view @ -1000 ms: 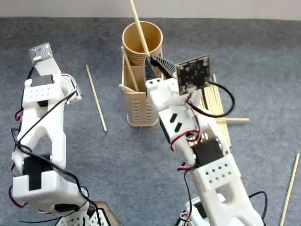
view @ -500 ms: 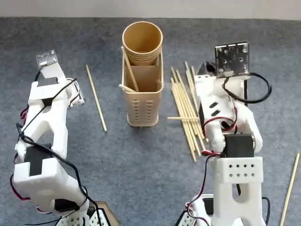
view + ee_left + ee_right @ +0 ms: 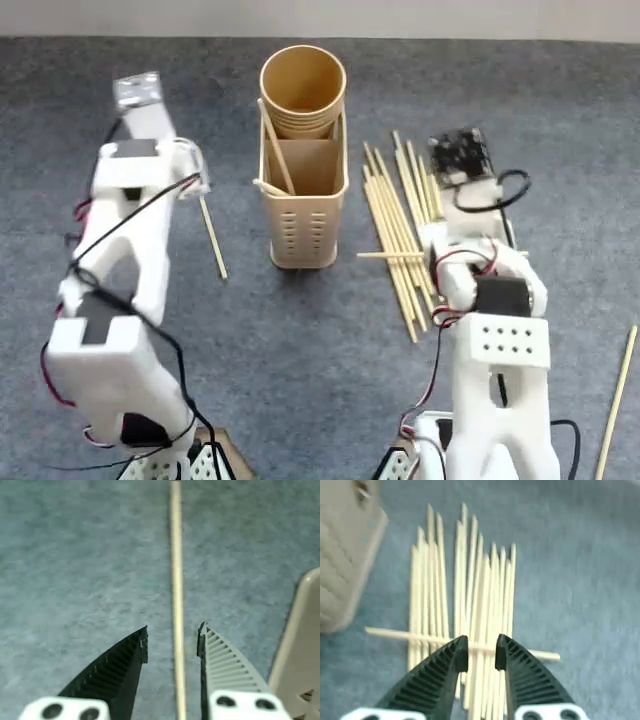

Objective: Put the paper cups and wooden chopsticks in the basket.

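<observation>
- Two compartments divide the tan basket [image 3: 303, 215], which stands upright on the grey tabletop [image 3: 560, 120].
- Stacked paper cups [image 3: 303, 85] sit upright in its far compartment, and a couple of wooden chopsticks [image 3: 281, 158] lean in the near one.
- The left hand [image 3: 172, 639] hovers with its fingers well apart, one on either side of a lone chopstick [image 3: 176, 570] lying on the tabletop near the basket. They do not touch it.
- The right hand [image 3: 481, 650] hangs over a pile of chopsticks [image 3: 465, 580] on the basket's other side, with a narrow gap between its fingers.
- One crosswise chopstick [image 3: 390, 634] lies across that pile.
- Another stray chopstick [image 3: 615, 405] lies well apart, by the tabletop's right edge.
</observation>
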{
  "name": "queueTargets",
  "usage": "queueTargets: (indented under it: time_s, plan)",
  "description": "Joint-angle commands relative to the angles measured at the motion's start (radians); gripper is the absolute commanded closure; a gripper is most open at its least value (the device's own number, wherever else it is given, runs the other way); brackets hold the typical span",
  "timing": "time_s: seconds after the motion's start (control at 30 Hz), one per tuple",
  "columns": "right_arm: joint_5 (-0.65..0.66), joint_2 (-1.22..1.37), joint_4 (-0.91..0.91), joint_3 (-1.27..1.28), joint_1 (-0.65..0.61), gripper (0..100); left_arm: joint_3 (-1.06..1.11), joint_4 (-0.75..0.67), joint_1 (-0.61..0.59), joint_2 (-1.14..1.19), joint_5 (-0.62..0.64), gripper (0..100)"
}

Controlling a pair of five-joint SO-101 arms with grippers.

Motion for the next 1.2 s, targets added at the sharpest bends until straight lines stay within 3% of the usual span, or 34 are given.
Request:
queueTargets:
  time_s: [0.0, 0.27, 0.43, 0.63, 0.77, 0.93, 1.07, 1.17]
  plan:
    - [0.041, 0.030, -0.076, 0.065, 0.096, 89.4, -0.117, 0.023, 0.024, 0.131, 0.014, 81]
    - [0.083, 0.059, -0.200, 0.226, 0.157, 89.4, -0.572, 0.308, -0.010, 0.515, 0.018, 82]
    - [0.075, 0.059, -0.202, 0.274, 0.185, 89.4, -0.895, 0.463, -0.005, 0.690, -0.107, 100]
    - [0.017, 0.058, -0.205, 0.331, 0.236, 93.1, -1.314, 0.675, -0.035, 0.750, -0.126, 100]
    - [-0.020, 0.058, -0.205, 0.338, 0.237, 99.0, -1.685, 0.779, -0.041, 0.684, -0.203, 100]
    - [-0.101, 0.054, -0.245, 0.387, 0.239, 99.2, -1.636, 0.638, 0.028, 0.306, -0.307, 100]
    - [-0.141, -0.088, -0.335, 0.493, 0.237, 99.2, -1.587, 0.520, 0.202, 0.036, -0.351, 100]
    - [-0.149, -0.363, -0.311, 0.601, 0.223, 99.2, -1.515, 0.621, 0.423, -0.122, -0.437, 100]
